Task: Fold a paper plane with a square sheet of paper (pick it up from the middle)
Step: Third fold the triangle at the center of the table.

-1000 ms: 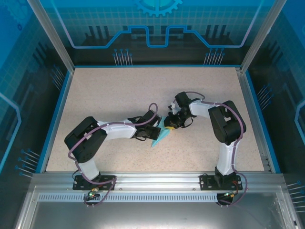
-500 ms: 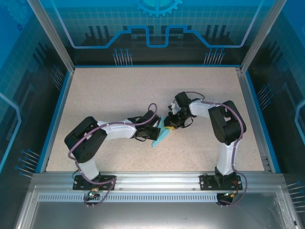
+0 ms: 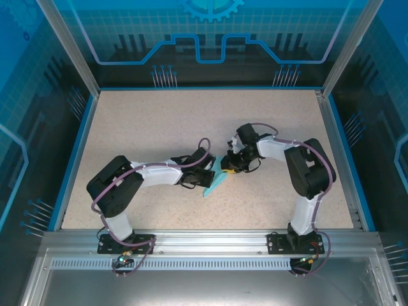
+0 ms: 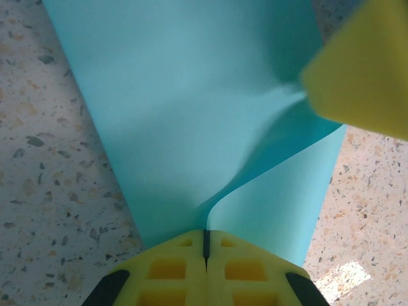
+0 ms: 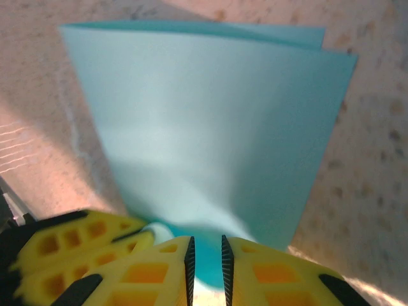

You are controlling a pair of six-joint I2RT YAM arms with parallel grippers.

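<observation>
The paper (image 3: 212,185) lay folded in the middle of the table (image 3: 159,121), right between both grippers. Its long side ran from near-left to far-right. The left gripper (image 4: 205,237) pinched one edge tight. The right gripper (image 5: 207,255) met the other edge, jaws a crack apart. I could not tell if it held.

speckled beige tabletop (image 3: 159,127) under and around the jaws. blue rim (image 3: 76,159) well left of them, metal rail (image 3: 204,239) nearside, printed blue panel (image 3: 268,32) far beyond.
</observation>
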